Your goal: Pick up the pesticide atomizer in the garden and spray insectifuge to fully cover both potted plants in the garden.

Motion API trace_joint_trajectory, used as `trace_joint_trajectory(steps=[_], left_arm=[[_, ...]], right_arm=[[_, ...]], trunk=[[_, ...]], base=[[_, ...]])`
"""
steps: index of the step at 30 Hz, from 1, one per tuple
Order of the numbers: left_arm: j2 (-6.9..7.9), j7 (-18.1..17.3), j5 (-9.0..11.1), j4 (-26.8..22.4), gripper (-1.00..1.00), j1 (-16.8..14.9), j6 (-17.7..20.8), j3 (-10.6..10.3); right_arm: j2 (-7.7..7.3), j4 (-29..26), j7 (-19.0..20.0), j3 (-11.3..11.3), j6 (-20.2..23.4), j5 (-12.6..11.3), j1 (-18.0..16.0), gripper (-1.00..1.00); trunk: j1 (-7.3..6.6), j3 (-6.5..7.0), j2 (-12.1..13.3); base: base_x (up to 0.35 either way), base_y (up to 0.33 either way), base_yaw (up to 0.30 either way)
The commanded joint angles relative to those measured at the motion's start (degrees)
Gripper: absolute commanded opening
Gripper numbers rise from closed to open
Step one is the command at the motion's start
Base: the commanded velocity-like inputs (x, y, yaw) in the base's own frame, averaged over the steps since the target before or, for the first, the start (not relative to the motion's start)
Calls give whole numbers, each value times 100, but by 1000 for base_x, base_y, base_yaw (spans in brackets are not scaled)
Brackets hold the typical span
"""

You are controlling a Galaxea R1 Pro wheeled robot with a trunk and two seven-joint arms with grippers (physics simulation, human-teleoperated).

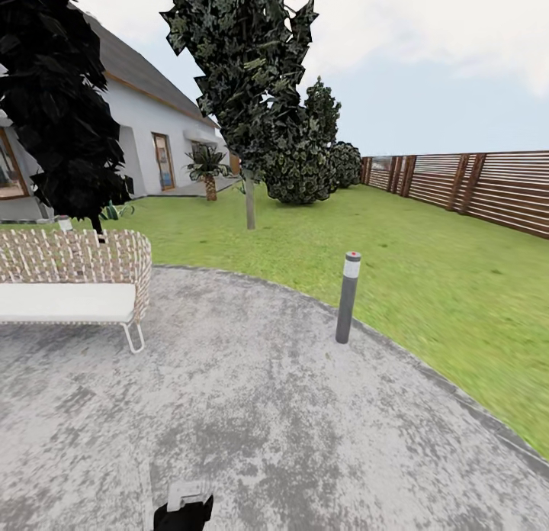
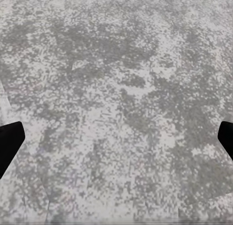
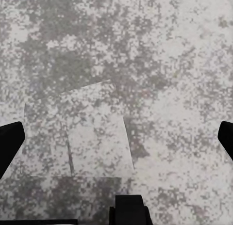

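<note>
I stand on the garden's round grey gravel patio (image 1: 290,409), with green lawn (image 1: 427,271) beyond its edge. The pesticide atomizer is out of view. A low clump of green leaves (image 1: 116,209) shows behind the sofa; I cannot tell whether it is one of the potted plants. My left gripper (image 2: 116,142) hangs open over bare gravel, its black fingertips (image 2: 10,145) far apart. The right gripper (image 3: 116,142) is open too, above gravel and a pale patch, holding nothing. A black and pale part of my arm (image 1: 183,508) pokes in at the bottom of the head view.
A wicker sofa (image 1: 72,275) with a white cushion stands at the patio's left. A grey bollard light (image 1: 348,296) rises at the patio rim ahead. Beyond are a tree trunk (image 1: 249,199), dark bushes (image 1: 305,172), a palm-like plant (image 1: 207,168), the white house (image 1: 145,130) and a slatted fence (image 1: 480,184).
</note>
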Motion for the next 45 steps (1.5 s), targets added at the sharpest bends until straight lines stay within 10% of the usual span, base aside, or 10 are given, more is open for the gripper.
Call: trace_joint_trajectory(steps=[1,45], left_arm=[[0,-2,54,8,100,-2,-2,-4],[0,-2,53,23,100,-2,-8,-4]], right_arm=[[1,-3,2,-6,2,-4,-1,100],[1,5,1,-3,-11,13,1,100]], trunk=[[22,-24,-44],[988,-814,-1809]], base=[[0,0,0],[0,0,173]])
